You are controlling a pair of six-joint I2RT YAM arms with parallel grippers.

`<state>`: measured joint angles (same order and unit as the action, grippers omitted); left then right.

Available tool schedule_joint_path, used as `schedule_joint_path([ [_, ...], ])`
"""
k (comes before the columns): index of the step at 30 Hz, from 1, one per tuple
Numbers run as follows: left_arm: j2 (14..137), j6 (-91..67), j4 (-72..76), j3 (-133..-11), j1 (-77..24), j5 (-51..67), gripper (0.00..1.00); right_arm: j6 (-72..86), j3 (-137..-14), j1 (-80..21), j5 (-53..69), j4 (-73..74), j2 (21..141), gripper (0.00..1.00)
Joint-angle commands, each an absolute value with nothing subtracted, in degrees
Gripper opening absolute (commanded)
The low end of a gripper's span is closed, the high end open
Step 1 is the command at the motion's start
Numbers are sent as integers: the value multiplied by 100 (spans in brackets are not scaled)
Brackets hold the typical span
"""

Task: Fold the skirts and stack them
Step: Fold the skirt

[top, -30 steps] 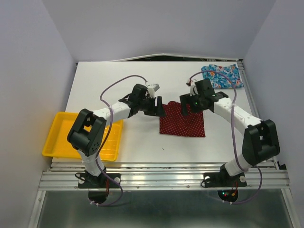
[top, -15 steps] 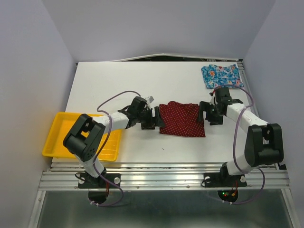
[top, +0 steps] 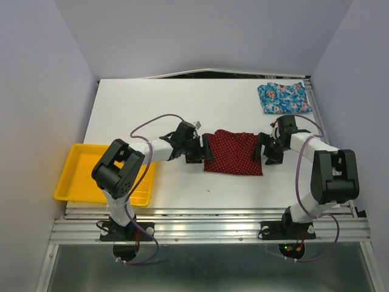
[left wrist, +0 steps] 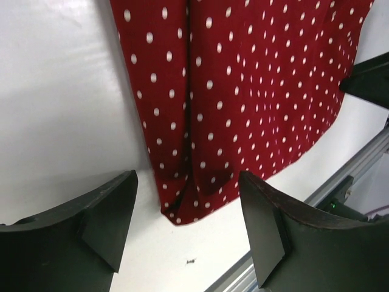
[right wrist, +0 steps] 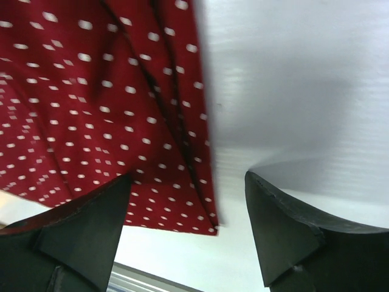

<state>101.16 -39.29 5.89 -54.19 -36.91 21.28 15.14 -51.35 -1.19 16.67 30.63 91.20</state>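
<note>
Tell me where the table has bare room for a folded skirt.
Bare: the far table left of the blue skirt; the near strip between yellow tray and red skirt. Crowded: left gripper and right gripper flank the red skirt.

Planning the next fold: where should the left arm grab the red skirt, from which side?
Probably the near-left corner of the red skirt, approached low from the left: it lies flat, and the open left gripper sits at that layered edge.

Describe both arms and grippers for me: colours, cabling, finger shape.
The left arm and right arm match: white links, bulky black joints, a looping purple cable each. The left gripper and right gripper are black, with two broad wedge-shaped fingers.
</note>
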Motion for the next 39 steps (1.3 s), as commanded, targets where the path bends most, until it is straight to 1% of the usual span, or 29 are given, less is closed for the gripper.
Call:
schedule_joint_path([
  [1, 10414, -3858, 308, -5809, -3700, 1775, 77, 1547, -4887, -141, 1819, 2549, 9659, 78],
  [3, 10590, -3841, 203, -5959, -3700, 1740, 75, 1591, -4834, -141, 1872, 2383, 9721, 76],
  [4, 10660, -3858, 176, -5985, -3700, 1688, 72, 1608, -4817, -141, 1889, 2338, 9782, 72],
  [6, 10714, -3858, 97, -6090, -3709, 1644, 68, 1608, -4843, -141, 1864, 2312, 9817, 67],
  [7, 10740, -3867, 79, -6134, -3718, 1626, 63, 1617, -4851, -141, 1846, 2294, 9809, 61],
  [8, 10810, -3867, 70, -6239, -3726, 1609, 61, 1643, -4852, -141, 1828, 2216, 9782, 56],
  [9, 10845, -3850, 53, -6310, -3735, 1582, 54, 1696, -4878, -141, 1819, 2163, 9774, 52],
  [10, 10898, -3841, 35, -6398, -3779, 1547, 49, 1731, -4904, -141, 1785, 2101, 9756, 42],
  [12, 11109, -3727, -165, -6775, -3841, 1468, 40, 1801, -4965, -141, 1644, 1978, 9721, 31],
  [13, 11214, -3666, -263, -6942, -3867, 1416, 27, 1810, -5018, -141, 1452, 1951, 9729, 26],
  [14, 11311, -3604, -368, -7135, -3911, 1380, 20, 1802, -5132, -141, 1328, 1942, 9738, 19],
  [15, 11529, -3508, -561, -7528, -3920, 1336, 13, 1784, -5185, -141, 1223, 1899, 9764, 16],
  [16, 11644, -3481, -658, -7715, -3929, 1275, 0, 1749, -5238, -141, 1004, 1864, 9765, 9],
  [19, 12014, -3332, -905, -8401, -3981, 1126, 0, 1609, -5623, -141, 590, 1749, 9835, 1],
  [26, 12787, -2989, -1116, -9868, -4043, 730, 0, 1099, -6380, -141, -8, 1389, 10239, 1],
  [29, 13288, -2769, -1186, -10738, -4060, 642, 0, 888, -6837, -141, -377, 1213, 10599, 1],
  [30, 13585, -2621, -1239, -11245, -4061, 624, 0, 835, -6942, -141, -500, 1108, 10669, 1],
  [33, 14027, -2470, -1222, -11976, -4052, 519, 0, 625, -7294, -141, -632, 845, 10942, 1],
  [37, 14168, -2628, -1116, -12024, -3990, 650, 0, 457, -7777, -141, -484, 800, 11346, 1],
  [39, 14028, -2724, -1108, -11666, -3955, 738, 0, 431, -7936, -141, -221, 809, 11504, 1],
])
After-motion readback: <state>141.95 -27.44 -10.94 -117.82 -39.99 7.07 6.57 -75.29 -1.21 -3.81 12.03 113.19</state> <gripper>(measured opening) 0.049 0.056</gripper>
